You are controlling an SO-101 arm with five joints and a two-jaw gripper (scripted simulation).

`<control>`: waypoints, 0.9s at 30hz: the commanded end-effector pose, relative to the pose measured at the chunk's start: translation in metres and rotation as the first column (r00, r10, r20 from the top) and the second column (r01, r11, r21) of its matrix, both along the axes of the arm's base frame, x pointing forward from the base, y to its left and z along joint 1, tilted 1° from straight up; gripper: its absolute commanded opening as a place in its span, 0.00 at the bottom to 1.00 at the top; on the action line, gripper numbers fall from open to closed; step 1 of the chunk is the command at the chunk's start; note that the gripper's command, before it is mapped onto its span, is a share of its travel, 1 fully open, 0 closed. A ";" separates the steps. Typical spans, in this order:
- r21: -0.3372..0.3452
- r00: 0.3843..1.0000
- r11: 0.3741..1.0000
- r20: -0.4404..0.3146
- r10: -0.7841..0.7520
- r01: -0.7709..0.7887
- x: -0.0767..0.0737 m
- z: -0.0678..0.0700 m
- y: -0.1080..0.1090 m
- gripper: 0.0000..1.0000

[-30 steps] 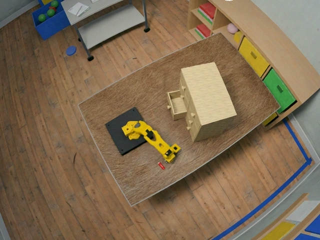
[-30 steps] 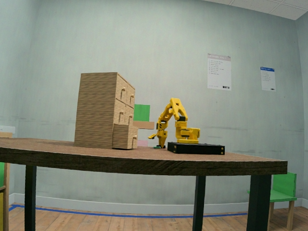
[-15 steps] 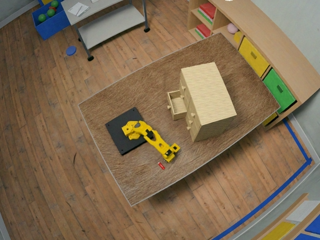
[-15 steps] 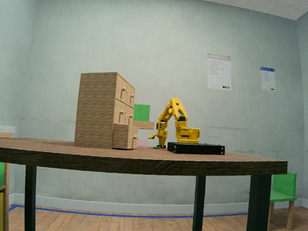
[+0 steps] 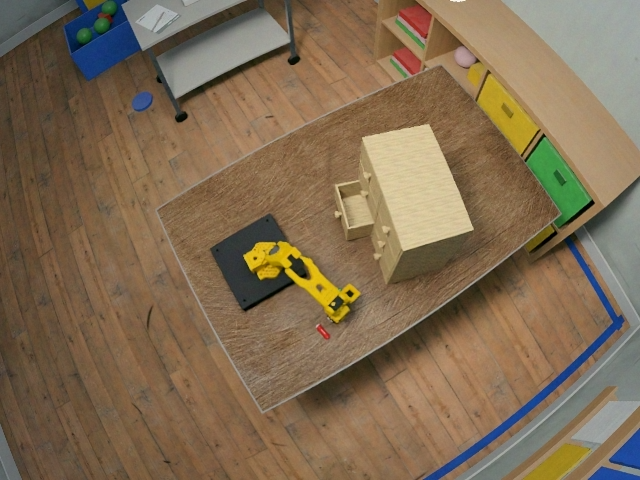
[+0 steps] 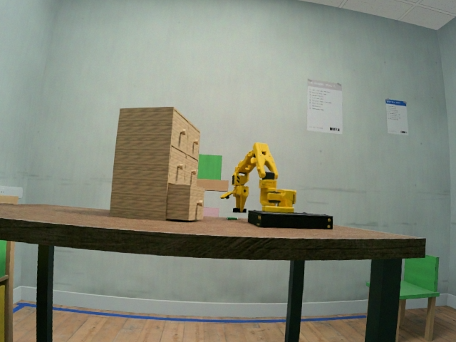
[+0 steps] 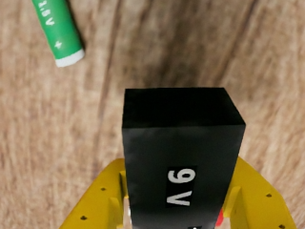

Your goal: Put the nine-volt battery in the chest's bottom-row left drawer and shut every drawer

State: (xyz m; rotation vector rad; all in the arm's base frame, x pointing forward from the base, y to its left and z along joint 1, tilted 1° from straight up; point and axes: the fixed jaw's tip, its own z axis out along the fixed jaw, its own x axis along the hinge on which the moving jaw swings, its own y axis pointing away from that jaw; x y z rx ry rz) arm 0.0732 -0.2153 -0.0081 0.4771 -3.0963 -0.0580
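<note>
Room, from above: plank floor (image 5: 103, 330), a grey cart (image 5: 222, 56) at the far left and a wooden shelf unit (image 5: 558, 77) at the far right, around my bench (image 5: 248, 361) (image 6: 368, 248).
Chest, from above: the pale wooden chest (image 5: 413, 180) (image 6: 142, 162) stands on the right part of the bench, its knobbed front facing left.
Left bottom drawer, from above: this drawer (image 5: 339, 206) (image 6: 179, 202) is pulled out, its wooden bottom showing; the other fronts sit closed.
My arm, from above: it reaches from the black base (image 5: 227, 263) (image 6: 294, 221) toward the near side, left of the chest.
Red cell, from above: the red cell (image 5: 322, 331) lies on the bench, just beside my hand (image 5: 333, 317) (image 6: 240, 204) (image 7: 175, 191).
My height, from the side: my hand points down with the nine-volt battery (image 6: 239, 210) (image 7: 181, 162) at its tips, just above the bench.
Green cell, from the side: the green cell (image 6: 231, 218) (image 7: 59, 31) lies low on the bench, near my tips.
My grip, from the wrist: fairly narrow, closed on the black battery, a finger on each side and its "9 V" marking toward me.
Green cell, from the wrist: at the far left, apart from my battery, white end nearest.

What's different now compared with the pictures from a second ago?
The gripper has risen from the table, lifting the nine-volt battery clear of it. The green battery, red battery and pulled-out bottom drawer look unmoved.
</note>
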 end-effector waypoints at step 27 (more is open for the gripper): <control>-0.144 0.937 0.927 0.012 0.350 -0.345 -0.001 0.058 0.001 0.00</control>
